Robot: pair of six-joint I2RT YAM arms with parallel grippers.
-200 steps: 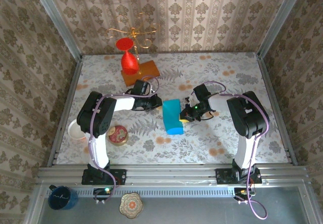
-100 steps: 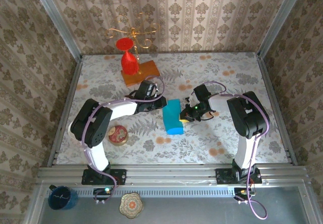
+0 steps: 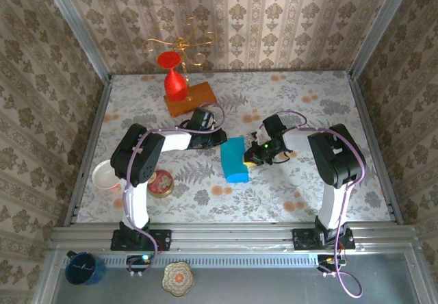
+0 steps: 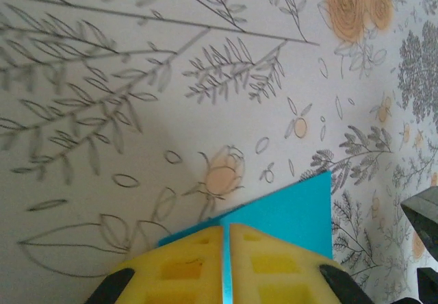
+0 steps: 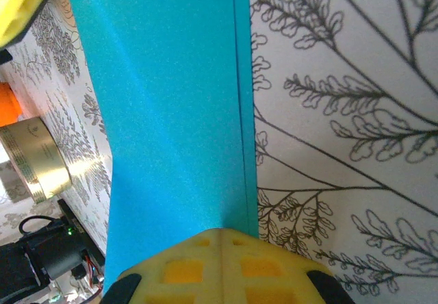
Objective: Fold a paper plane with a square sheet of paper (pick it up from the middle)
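Paper [image 3: 235, 159] lies mid-table, folded to a narrow strip, btwn both arms. L gripper [image 4: 226, 230] pinched shut on paper's upper-left corner; thin teal line shows btwn pads. R gripper [image 5: 220, 235] clamped on paper's right edge, crease running away from it. Gold tin [image 5: 34, 157] near.

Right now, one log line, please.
left hand: shut on paper | right hand: shut on paper | paper: folded over

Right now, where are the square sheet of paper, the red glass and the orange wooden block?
square sheet of paper [image 3: 234, 159], top external view, middle of its blue surface.
red glass [image 3: 176, 83], top external view, its wide lower part.
orange wooden block [image 3: 202, 94], top external view, bare top face beside the glass.
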